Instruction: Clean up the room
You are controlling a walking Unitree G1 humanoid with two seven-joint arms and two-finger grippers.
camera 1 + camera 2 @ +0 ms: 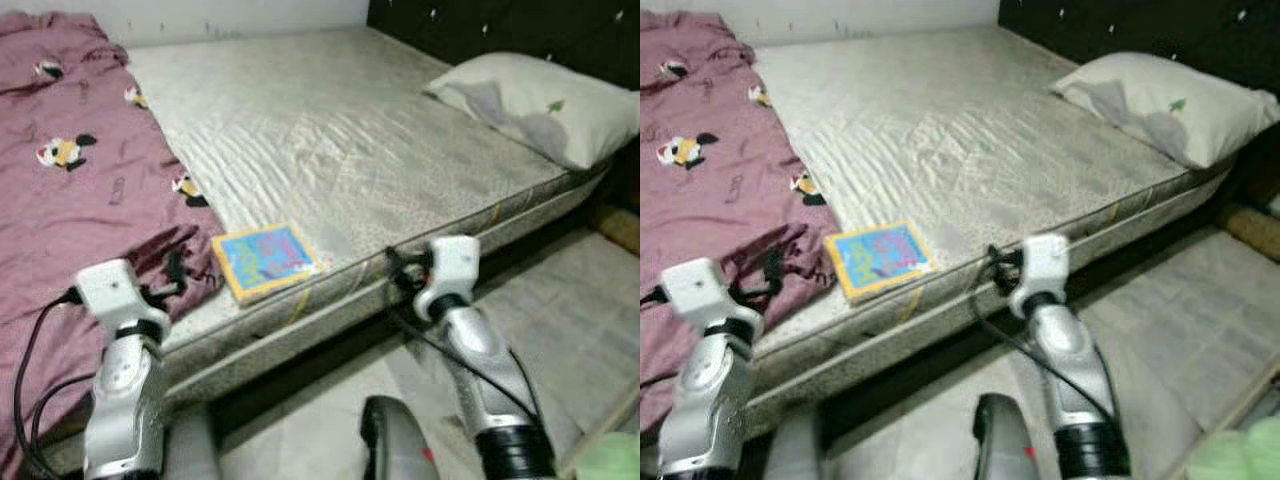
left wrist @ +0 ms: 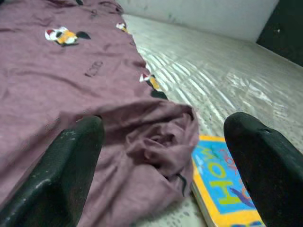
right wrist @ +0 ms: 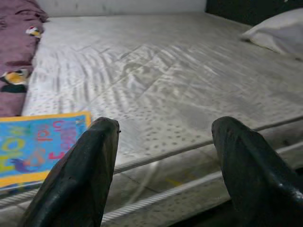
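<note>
One mattress (image 1: 330, 130), bare, silver-grey quilted. One maroon blanket (image 1: 70, 190) over its left part, printed with small cartoon figures, four visible on it. One pillow (image 1: 530, 100), pale, at the mattress's far right corner by the dark headboard (image 1: 520, 30). One book (image 1: 265, 260), flat at the near edge of the mattress, just beside the blanket's bunched corner; yellow border, blue cover, coloured lettering — I read "HOW" sideways in my left wrist view, rest too blurred.

My left gripper (image 2: 165, 175) is over the blanket's near corner, fingers (image 2: 61, 175) spread wide, holding nothing; the bunched blanket fold and the book's corner sit between them in the wrist view. My right gripper (image 3: 165, 165) is at the near edge of the mattress, right of the book, fingers (image 3: 80, 179) wide apart, empty. Tiled floor (image 1: 580, 300) to the right below the mattress.
</note>
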